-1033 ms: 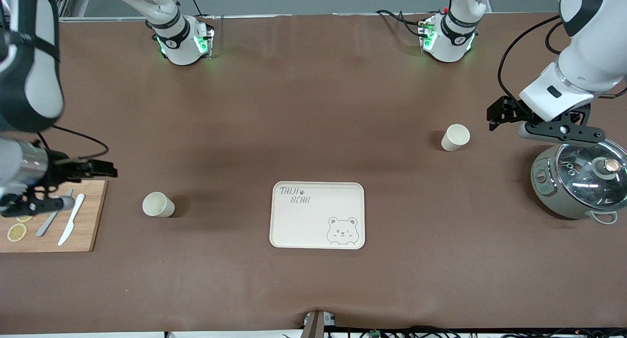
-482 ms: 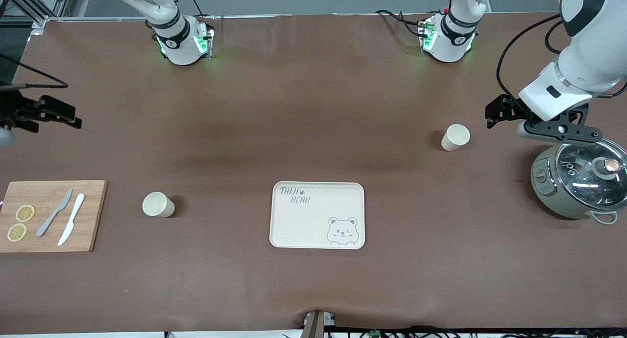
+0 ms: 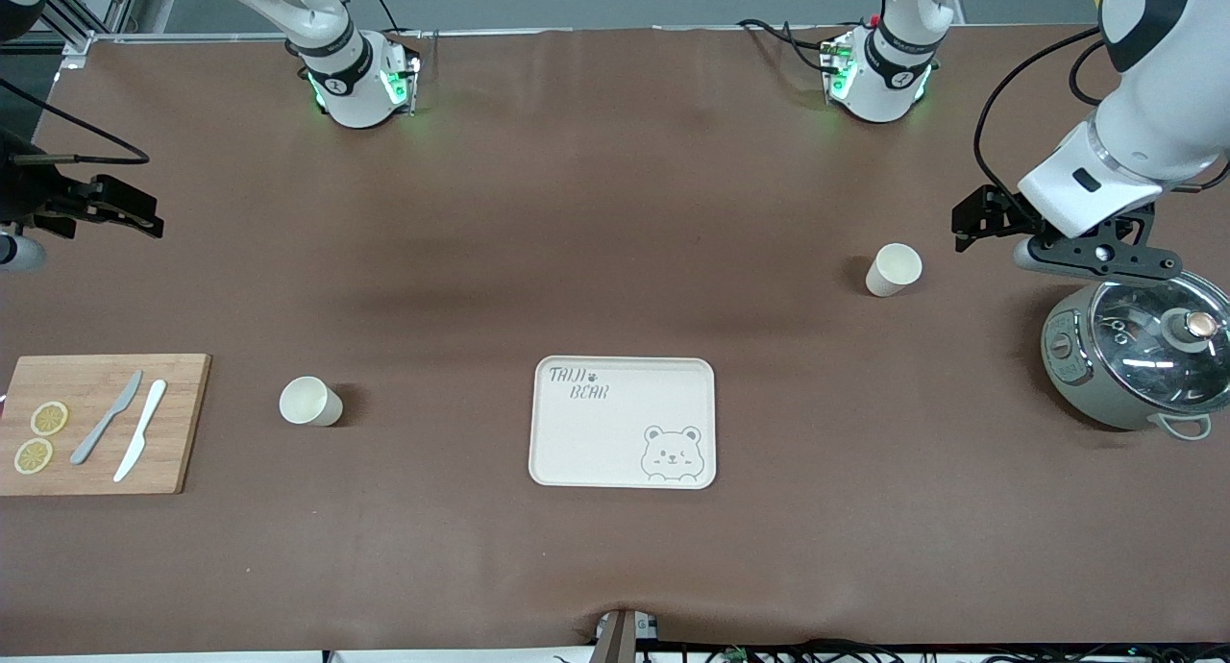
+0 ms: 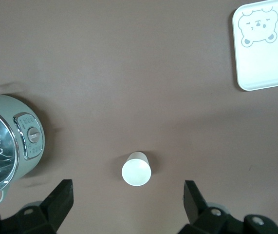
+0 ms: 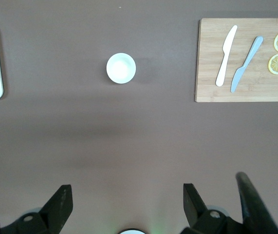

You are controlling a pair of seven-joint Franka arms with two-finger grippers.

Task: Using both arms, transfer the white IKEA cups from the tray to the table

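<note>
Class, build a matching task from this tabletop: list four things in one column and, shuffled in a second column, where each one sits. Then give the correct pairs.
Things
1. two lemon slices
2. bear-printed tray
3. glass-lidded cooker
4. cup nearer the front camera

Places
A. at the left arm's end of the table
B. on the wooden cutting board, beside two knives
C. between the cutting board and the tray
D. mid-table, nothing on it

Pairs: 1-B, 2-D, 3-A, 4-C

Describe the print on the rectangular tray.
Cream rectangular tray: grey bear face and "TAIJI BEAR" lettering; clearest in the front view.
</note>
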